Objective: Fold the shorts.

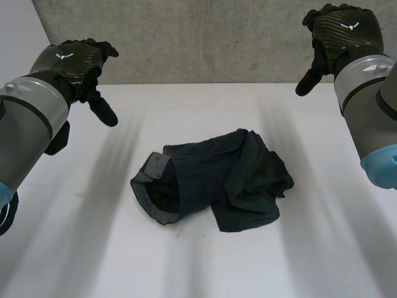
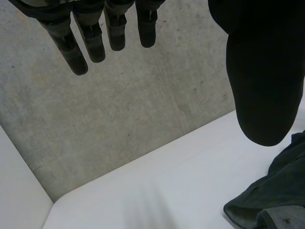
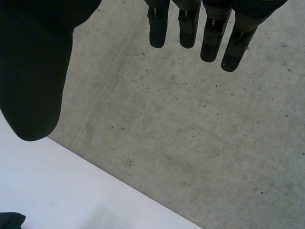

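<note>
Crumpled dark grey fabric shorts (image 1: 214,180) lie heaped mid white tabletop (image 1: 329,248). Left hand (image 1: 74,62) and right hand (image 1: 342,28) hover above, fingers (image 2: 76,55) straight, apart, empty. Best spread the shorts flat before folding.

The left hand (image 1: 77,62) and right hand (image 1: 341,31) are black, with glossy carbon-weave backs that each carry a small white emblem. The fingers (image 2: 93,43) are dark, segmented and round-tipped, and the thumb (image 2: 264,81) is broad and matte black. The left arm (image 1: 28,124) and right arm (image 1: 372,102) are smooth grey cylinders ringed by a thin black band, with a light-blue cap (image 1: 379,166) further back.
</note>
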